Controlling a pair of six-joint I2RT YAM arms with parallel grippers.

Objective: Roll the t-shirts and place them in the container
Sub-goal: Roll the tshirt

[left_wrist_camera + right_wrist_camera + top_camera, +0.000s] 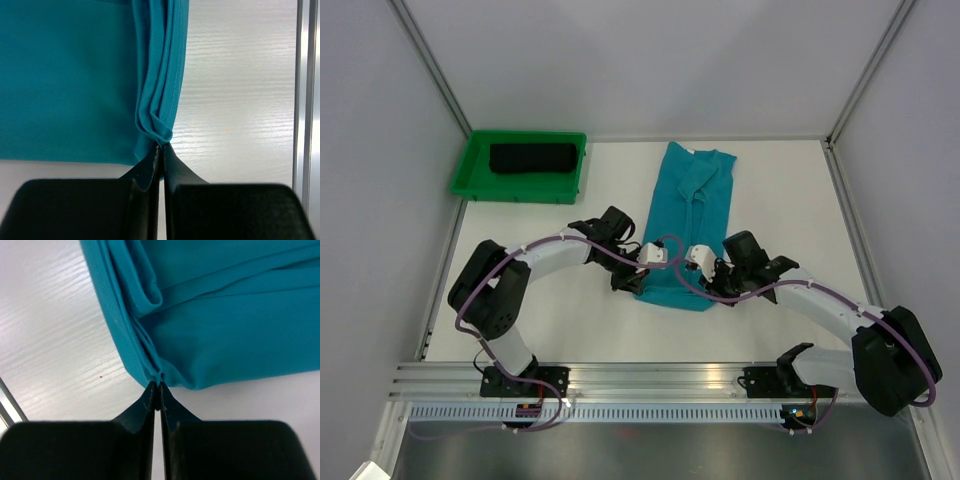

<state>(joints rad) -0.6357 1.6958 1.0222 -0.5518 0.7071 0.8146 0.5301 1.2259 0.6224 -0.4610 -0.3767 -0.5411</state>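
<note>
The teal t-shirt [686, 210] lies folded into a long strip in the middle of the white table, collar end far from me. My left gripper [632, 282] is at its near left corner, shut on a bunched fold of the hem [159, 131]; the gripper [162, 146] shows cloth between its tips. My right gripper [718, 287] is at the near right corner, and the gripper [159, 385] has its tips together on the teal t-shirt's [225, 330] edge. The black t-shirt [532, 158] lies rolled in the green tray [515, 190].
The green tray sits at the table's far left corner. Metal frame posts [440, 90] rise at the back corners, and a rail [650, 380] runs along the near edge by the arm bases.
</note>
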